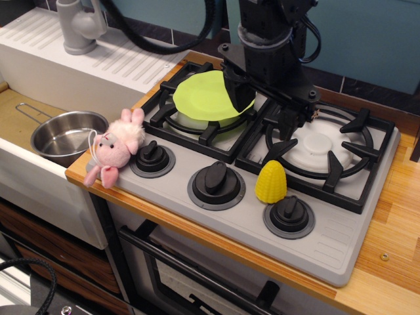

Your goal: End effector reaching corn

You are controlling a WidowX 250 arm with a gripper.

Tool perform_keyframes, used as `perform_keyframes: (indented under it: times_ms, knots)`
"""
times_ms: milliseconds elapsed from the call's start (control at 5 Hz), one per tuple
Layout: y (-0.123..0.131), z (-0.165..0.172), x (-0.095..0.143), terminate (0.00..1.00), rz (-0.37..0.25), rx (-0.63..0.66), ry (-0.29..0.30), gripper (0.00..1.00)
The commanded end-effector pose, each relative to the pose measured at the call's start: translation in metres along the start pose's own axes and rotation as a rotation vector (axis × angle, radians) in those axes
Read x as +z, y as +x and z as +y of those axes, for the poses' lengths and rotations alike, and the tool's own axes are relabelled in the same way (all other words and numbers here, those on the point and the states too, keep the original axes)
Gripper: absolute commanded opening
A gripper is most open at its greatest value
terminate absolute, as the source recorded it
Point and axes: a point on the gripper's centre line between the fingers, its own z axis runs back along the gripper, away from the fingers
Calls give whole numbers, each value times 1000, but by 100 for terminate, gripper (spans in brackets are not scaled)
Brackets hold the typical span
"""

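The yellow toy corn (270, 182) stands upright on the grey stove front, between the middle knob (216, 178) and the right knob (289, 212). My black end effector (287, 128) hangs over the left edge of the right burner grate, behind and slightly right of the corn and clearly apart from it. Its two short fingers point down and stand apart in this view, with an open gap between them. Nothing is visibly held.
A flat lime-green disc (205, 96) lies on the left burner, partly behind the arm. A pink plush bunny (115, 146) sits at the stove's front left corner beside the left knob (151, 156). A steel pot (65, 136) sits in the sink at left. The wooden counter (394, 216) lies at right.
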Motion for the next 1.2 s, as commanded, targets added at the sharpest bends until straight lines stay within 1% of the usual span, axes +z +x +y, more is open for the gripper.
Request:
perform_keyframes:
  times_ms: [0, 200, 400, 600, 800, 1000]
  knots:
    - [-23, -2, 9, 0, -21, 17, 23, 100]
    - [-34, -11, 5, 0, -37, 40, 12, 100]
    - [-34, -17, -1, 0, -53, 52, 2, 100]
    - [-29, -10, -9, 0, -69, 22, 11, 100]
    - [-26, -8, -22, 0, -95, 1, 10, 100]
    - [-19, -4, -38, 100, -109, -22, -6, 100]
